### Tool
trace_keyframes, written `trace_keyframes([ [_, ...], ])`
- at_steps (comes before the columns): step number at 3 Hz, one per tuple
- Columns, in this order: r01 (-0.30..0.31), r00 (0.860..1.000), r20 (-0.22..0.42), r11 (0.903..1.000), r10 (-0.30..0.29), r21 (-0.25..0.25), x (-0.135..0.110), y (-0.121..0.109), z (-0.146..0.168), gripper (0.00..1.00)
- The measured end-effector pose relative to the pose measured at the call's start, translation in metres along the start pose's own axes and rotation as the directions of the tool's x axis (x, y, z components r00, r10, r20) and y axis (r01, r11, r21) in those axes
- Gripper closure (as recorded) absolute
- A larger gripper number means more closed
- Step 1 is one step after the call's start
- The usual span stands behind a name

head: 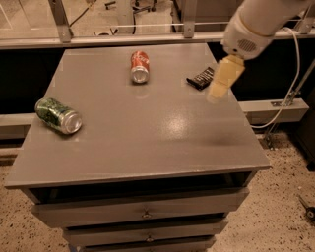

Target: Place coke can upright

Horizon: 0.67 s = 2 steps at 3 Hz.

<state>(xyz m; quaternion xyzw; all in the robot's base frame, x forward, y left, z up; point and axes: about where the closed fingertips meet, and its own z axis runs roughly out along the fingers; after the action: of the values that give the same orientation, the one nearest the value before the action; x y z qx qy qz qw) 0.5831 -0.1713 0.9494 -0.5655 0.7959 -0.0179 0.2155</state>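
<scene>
We see the coke can (139,67) lying on its side toward the far edge of the grey surface (147,133), our hand (222,81) hovering just beside the dark wrapper (201,78).

The arm (268,12) is white and rounded, with a patch of small holes near its end. The pale yellow gripper (217,90) is above the worktop (147,133), near its right edge.
</scene>
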Motion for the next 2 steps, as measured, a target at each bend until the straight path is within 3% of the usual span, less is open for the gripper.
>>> trace_keyframes([
  [1, -0.116, 0.991, 0.061, 0.9933, 0.115, 0.002, -0.033, -0.052, 0.042, 0.00],
  [2, -0.252, 0.960, 0.125, 0.9675, 0.253, -0.020, -0.065, -0.089, 0.075, 0.00],
])
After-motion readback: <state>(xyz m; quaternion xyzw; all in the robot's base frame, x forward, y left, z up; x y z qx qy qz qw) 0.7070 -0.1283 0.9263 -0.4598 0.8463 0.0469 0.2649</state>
